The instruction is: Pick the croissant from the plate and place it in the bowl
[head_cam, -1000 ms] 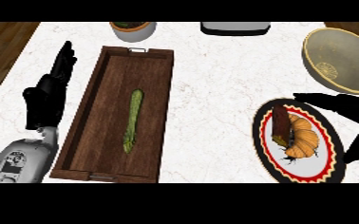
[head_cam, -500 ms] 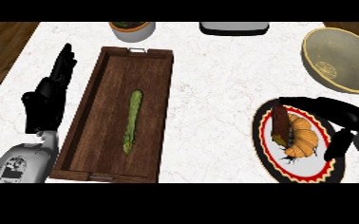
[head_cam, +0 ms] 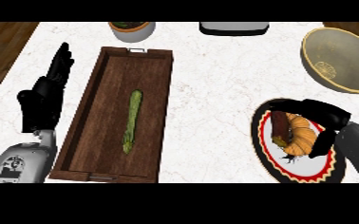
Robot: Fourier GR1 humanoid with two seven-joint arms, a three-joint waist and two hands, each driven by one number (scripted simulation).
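Fingers (head_cam: 308, 108) of the right hand (head_cam: 334, 116) curl round the croissant (head_cam: 301, 137) lying on the plate (head_cam: 259, 135), apparently enclosing it for the lift toward the bowl (head_cam: 329, 52), while the left hand (head_cam: 43, 102) rests open at the left edge.

One head view looks steeply down on the counter (head_cam: 224, 85).

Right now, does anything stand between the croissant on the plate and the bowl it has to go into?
Nothing visible does. The right hand is curled over the croissant on the plate, and only counter shows between the plate and the bowl at the upper right.
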